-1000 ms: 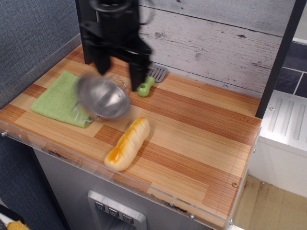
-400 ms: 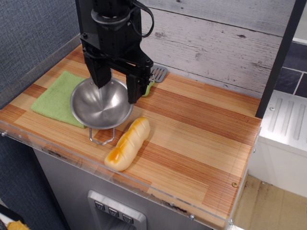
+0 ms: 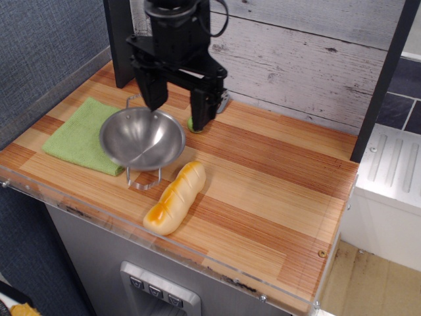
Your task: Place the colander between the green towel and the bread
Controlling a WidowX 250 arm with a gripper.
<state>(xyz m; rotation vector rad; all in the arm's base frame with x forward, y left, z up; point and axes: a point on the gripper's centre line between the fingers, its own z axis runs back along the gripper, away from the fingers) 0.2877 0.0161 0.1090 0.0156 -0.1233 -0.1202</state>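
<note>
The colander (image 3: 142, 139) sits upright on the wooden counter (image 3: 276, 191), between the green towel (image 3: 80, 135) at its 9 o'clock and the bread (image 3: 175, 197) at its 5 o'clock. Its left rim overlaps the towel's right edge. One wire loop handle projects from the bowl at 6 o'clock and rests on the wood; the other stands at 12 o'clock. The bread lies diagonally, orange-browned end toward the front edge of the counter, upper end just beside the bowl's rim; whether the two touch cannot be determined.

The gripper (image 3: 176, 106) hangs at the bowl's 1 o'clock with its two black fingers spread apart and nothing held between them. The left finger tip (image 3: 154, 99) is over the bowl's rear rim; contact cannot be determined. The right finger stands clear of the bowl at 2 o'clock, in front of the green-handled spatula (image 3: 212, 108), which lies near the plank back wall (image 3: 302, 59).

From 3 to 5 o'clock of the bread the counter is open wood up to the clear plastic front lip (image 3: 197, 260). A black post (image 3: 381, 85) bounds the right rear corner.
</note>
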